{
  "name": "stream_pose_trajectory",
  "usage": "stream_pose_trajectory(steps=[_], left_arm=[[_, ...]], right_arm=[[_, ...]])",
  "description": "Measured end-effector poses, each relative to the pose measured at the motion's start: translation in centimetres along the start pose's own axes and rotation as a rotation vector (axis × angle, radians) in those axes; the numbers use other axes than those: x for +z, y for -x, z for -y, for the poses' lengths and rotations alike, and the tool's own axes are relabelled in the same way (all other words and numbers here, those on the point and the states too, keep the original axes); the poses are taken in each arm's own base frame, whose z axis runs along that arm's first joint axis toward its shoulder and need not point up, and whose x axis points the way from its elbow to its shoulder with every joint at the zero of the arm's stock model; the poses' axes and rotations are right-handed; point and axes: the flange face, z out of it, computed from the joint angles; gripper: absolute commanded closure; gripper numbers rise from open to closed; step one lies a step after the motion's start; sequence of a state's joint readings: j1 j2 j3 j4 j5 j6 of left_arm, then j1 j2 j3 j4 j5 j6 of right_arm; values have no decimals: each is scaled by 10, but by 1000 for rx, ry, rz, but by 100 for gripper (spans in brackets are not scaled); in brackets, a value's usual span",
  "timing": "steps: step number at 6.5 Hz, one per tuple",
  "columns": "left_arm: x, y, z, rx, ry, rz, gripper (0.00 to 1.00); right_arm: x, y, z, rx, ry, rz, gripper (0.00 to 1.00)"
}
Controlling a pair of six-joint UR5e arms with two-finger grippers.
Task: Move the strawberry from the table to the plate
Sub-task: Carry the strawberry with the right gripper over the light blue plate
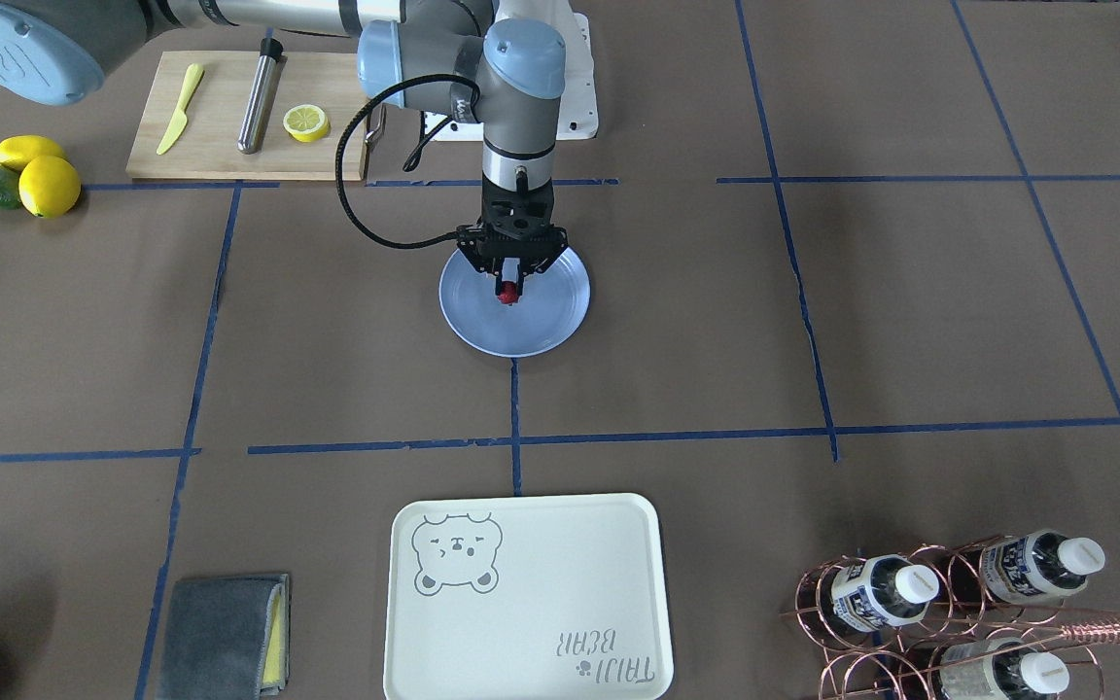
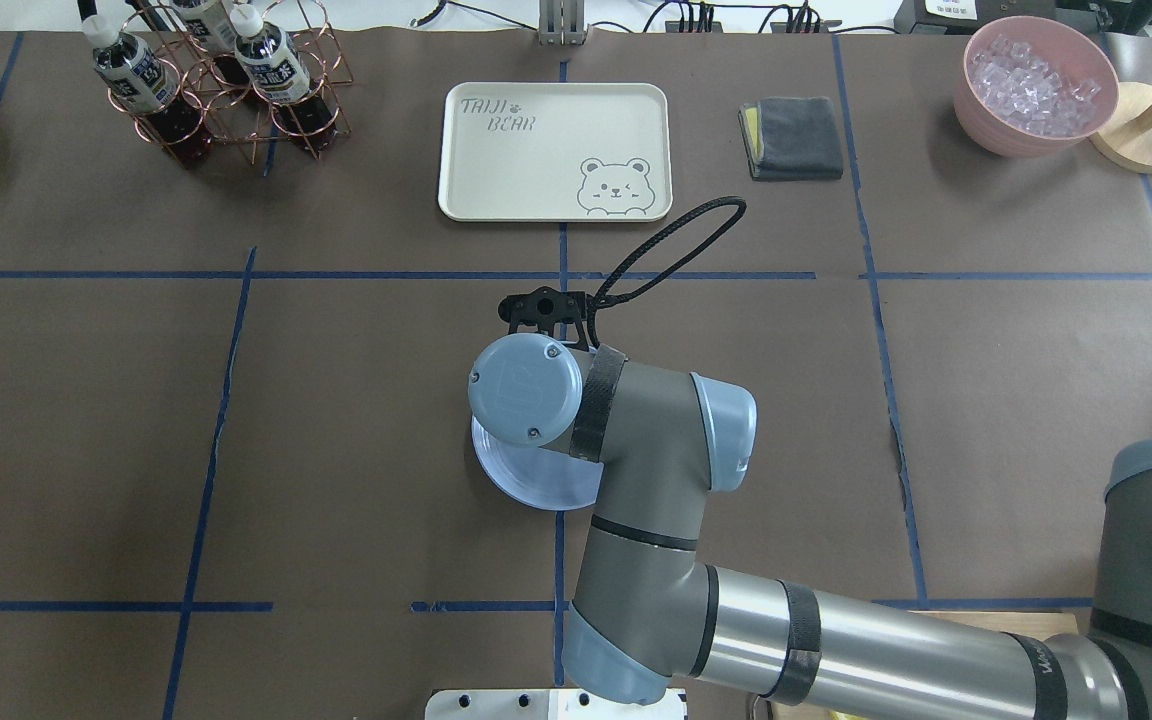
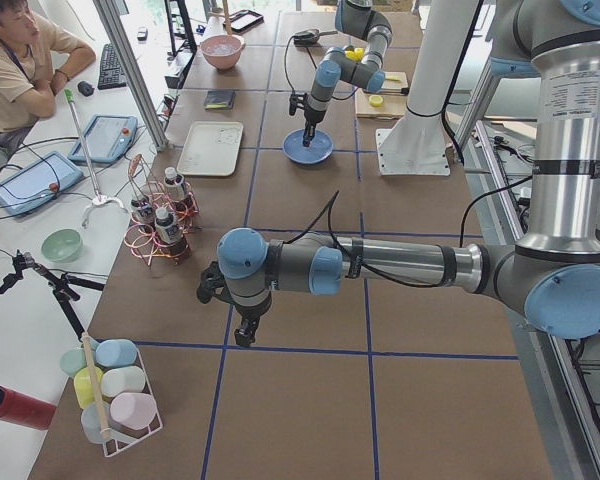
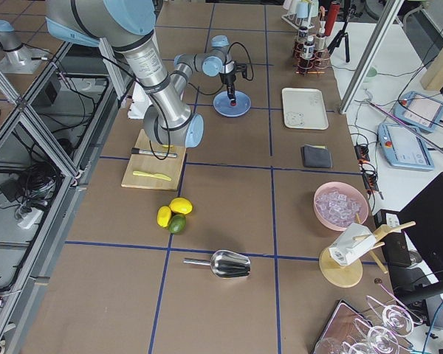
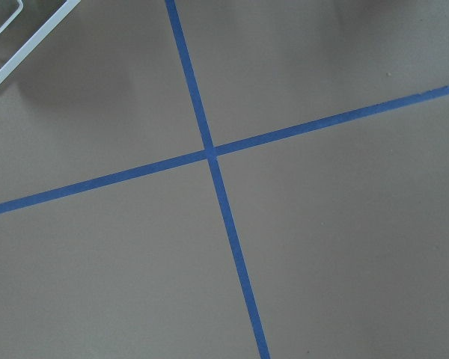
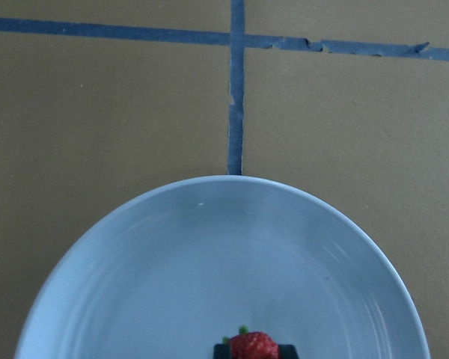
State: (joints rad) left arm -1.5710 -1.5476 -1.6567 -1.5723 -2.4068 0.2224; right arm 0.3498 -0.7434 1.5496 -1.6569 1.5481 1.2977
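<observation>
The pale blue plate (image 1: 482, 326) lies on the brown table (image 1: 813, 321) over a blue tape line. My right gripper (image 1: 508, 289) points straight down over the plate's middle, opening around the small red strawberry (image 1: 507, 293). The right wrist view has the strawberry (image 6: 253, 346) at its bottom edge between dark pads, above the plate (image 6: 209, 247). Whether the berry touches the plate I cannot tell. From overhead my right wrist hides all but a rim of the plate (image 2: 526, 482). My left gripper (image 3: 244, 335) hangs over bare table far from the plate, and I cannot tell its state.
Behind the plate is a wooden cutting board (image 1: 220, 160) with a yellow knife, a steel rod and a lemon half (image 1: 306, 122). Lemons (image 1: 48, 185) lie beside it. A bear-print tray (image 1: 521, 622), a grey cloth (image 1: 220, 637) and a copper bottle rack (image 1: 949, 612) line the far side.
</observation>
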Motion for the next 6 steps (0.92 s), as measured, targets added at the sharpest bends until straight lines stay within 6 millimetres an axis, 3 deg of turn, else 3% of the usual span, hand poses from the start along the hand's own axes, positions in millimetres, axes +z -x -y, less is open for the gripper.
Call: stream_pose_trajectory(steps=[1, 2, 4, 5, 6], left_arm=[[0, 0, 0, 1, -1, 0, 0], [0, 0, 1, 2, -1, 0, 0], [-1, -1, 2, 3, -3, 0, 0], [-1, -1, 2, 4, -3, 0, 0], [-2, -1, 1, 3, -4, 1, 0]], right_arm=[[0, 1, -1, -1, 1, 0, 35], [0, 1, -2, -2, 2, 1, 2], [-12, 0, 6, 1, -4, 19, 0], [-29, -17, 34, 3, -11, 42, 0], [-49, -61, 75, -23, 2, 74, 0]])
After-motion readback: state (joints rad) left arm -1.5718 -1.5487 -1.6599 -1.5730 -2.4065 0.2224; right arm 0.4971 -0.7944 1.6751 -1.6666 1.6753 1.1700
